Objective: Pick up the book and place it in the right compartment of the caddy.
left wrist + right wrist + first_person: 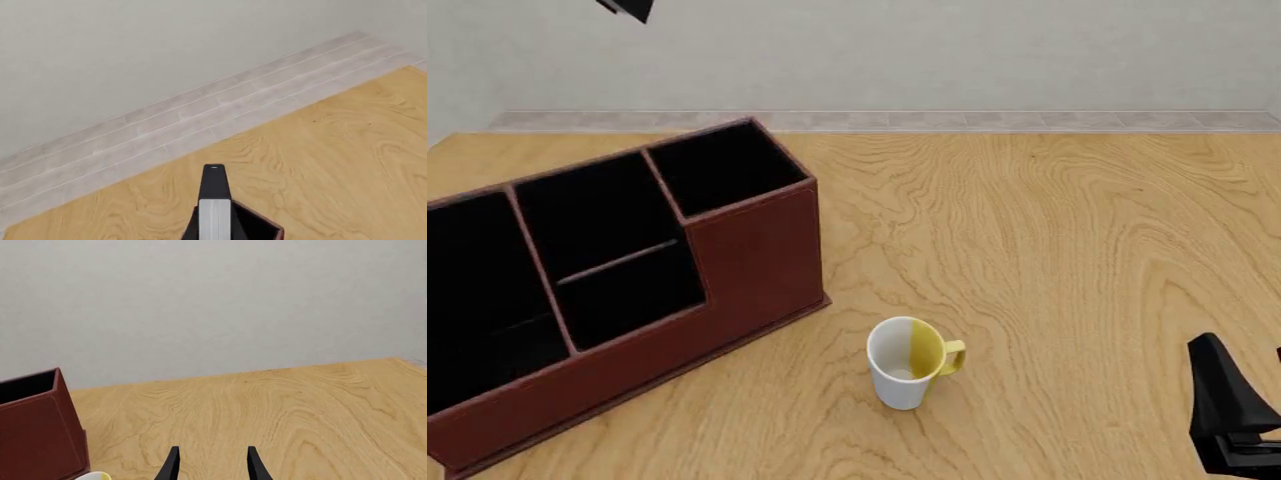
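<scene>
The left tool (215, 207) shows in its wrist view as a dark finger with the book (215, 219), white page edges toward the camera, held against it; it appears clamped on the book, though only one finger is plainly seen. Just behind the book a reddish-brown corner of the caddy (263, 226) peeks in, above the wooden surface (333, 160). In the front view only a dark scrap of the held book (627, 8) enters at the top edge, high above the caddy (761, 260).

The caddy stands on the left of the surface, angled, its right compartment (723, 165) at the far end beside the shelved cell. A white and yellow mug (908, 362) stands near the caddy's front corner, apart from it.

The right tool (211, 462) hangs low at the near right, its two fingers spread with nothing between them.
</scene>
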`<state>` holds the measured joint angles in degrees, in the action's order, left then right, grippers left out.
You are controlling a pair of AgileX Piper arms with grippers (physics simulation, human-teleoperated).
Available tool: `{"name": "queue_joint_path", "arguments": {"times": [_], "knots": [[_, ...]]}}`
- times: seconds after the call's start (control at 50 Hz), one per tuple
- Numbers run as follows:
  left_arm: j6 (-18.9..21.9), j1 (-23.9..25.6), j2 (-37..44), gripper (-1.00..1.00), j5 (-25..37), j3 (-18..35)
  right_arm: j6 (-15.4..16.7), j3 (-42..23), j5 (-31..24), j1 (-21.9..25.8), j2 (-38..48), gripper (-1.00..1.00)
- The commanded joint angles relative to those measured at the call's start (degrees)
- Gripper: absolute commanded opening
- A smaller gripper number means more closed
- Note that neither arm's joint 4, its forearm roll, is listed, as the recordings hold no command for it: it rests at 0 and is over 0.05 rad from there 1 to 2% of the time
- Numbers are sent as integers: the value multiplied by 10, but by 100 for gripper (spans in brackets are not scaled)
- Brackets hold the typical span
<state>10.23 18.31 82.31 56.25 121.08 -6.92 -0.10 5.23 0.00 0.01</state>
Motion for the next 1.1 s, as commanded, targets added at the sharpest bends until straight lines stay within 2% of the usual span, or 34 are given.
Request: {"name": "queue_joint_path", "arguments": {"times": [0.02, 0.06, 0.08, 0.1, 0.22, 0.26, 0.28, 0.3, 0.32, 0.34, 0.5, 0.52, 0.6, 0.66, 0.7, 0.74, 0.78, 0.82, 0.92, 1.1], "knots": [[18, -39, 28, -100, -9, 13, 0, 0, -1, -2, 0, 100], [23, -42, 30, -100, -11, 16, -1, 0, -1, -3, 0, 100], [2, -55, 53, -100, 9, 53, -1, 1, -1, -3, 0, 100], [14, -57, 56, -100, 8, 53, -1, 1, -2, -3, 0, 100], [10, -65, 84, -100, 33, 92, -1, 1, -2, 0, 0, 100], [17, -63, 91, -100, 47, 82, 0, 1, -2, 0, 0, 100], [45, -82, 98, -100, 48, 73, -2, 1, -2, -1, 0, 100], [31, -74, 95, -100, 45, 71, -1, 1, -2, -1, 0, 100], [41, -80, 99, -100, 52, 66, -1, 1, -2, -1, 0, 100], [34, -75, 93, -100, 47, 63, -2, 1, -2, -1, 0, 100], [28, -82, 132, -100, 116, 135, -2, 1, -1, -1, 0, 100], [45, -80, 131, -100, 120, 130, -2, 1, -1, 0, 0, 100], [48, -56, 124, -100, 136, 119, -2, 1, -2, 1, 0, 100], [60, -59, 123, -100, 136, 112, -3, 1, -2, 2, 0, 100], [57, -50, 121, -100, 136, 109, -2, 1, -1, 3, 0, 100], [49, -63, 127, -100, 136, 115, -2, 1, -1, 3, 0, 100], [64, -53, 125, -100, 136, 97, -3, 1, 0, 4, 0, 100], [47, -42, 133, -100, 136, 98, -3, 1, 0, 3, 0, 100], [63, -42, 145, -100, 136, 103, -5, 1, 0, 2, 0, 100], [44, -30, 169, -100, 136, 126, -5, 1, -1, 0, 0, 100]]}}
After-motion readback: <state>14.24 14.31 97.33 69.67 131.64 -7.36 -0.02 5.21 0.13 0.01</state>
